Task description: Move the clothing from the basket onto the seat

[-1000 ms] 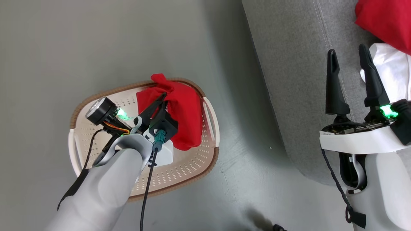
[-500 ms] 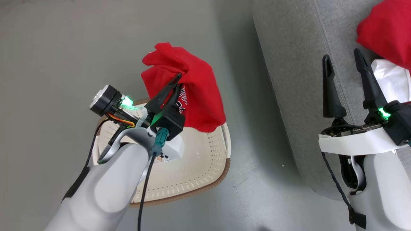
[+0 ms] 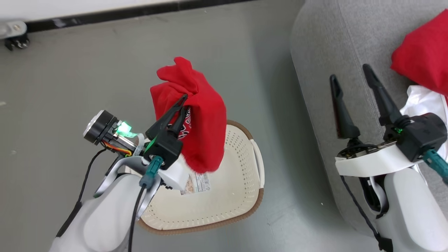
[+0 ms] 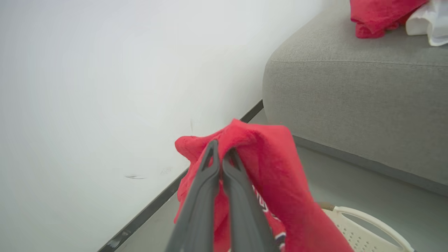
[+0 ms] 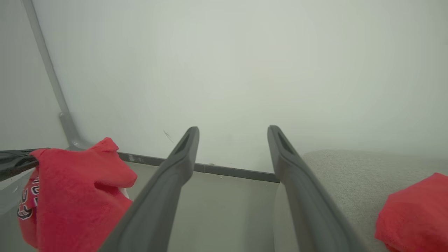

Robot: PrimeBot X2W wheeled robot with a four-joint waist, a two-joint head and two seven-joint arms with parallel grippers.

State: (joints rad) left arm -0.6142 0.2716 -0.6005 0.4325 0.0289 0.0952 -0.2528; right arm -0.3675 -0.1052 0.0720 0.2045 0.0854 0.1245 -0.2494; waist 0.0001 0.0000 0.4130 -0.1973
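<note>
**Status of transfer**

1. The left gripper point(image 3: 182, 103) was clenched on a red garment point(image 3: 204, 126). Its two fingers were pressed together, with a fold of fabric pinched near their tips.
2. The red garment hung in the air above the basket point(image 3: 259, 201). In the head view it covered the basket's 12 o'clock rim. It appeared clear of the basket, though its lower hem lay over the interior in that view, so contact there could not be ruled out.
3. The right gripper point(image 3: 349, 72) was released, with its fingers spread wide and nothing between them. It stood over the near edge of the seat point(image 3: 336, 38), at 3 o'clock from the basket.

**Completed**

- A second red garment point(image 3: 423, 66) and a white cloth point(image 3: 425, 101) lay on the seat, at 2 o'clock from the right gripper.
- The visible basket floor showed a sticker point(image 3: 197, 183) and no clothing. The 9 o'clock part was hidden behind the left arm point(image 3: 105, 217).

**Remaining**

- The held garment had not yet reached the seat. It needed carrying toward 3 o'clock and releasing over the cushion.
- Judged from this, the task was near its end. This was probably the last piece, pending a check of the hidden part of the basket.
</note>
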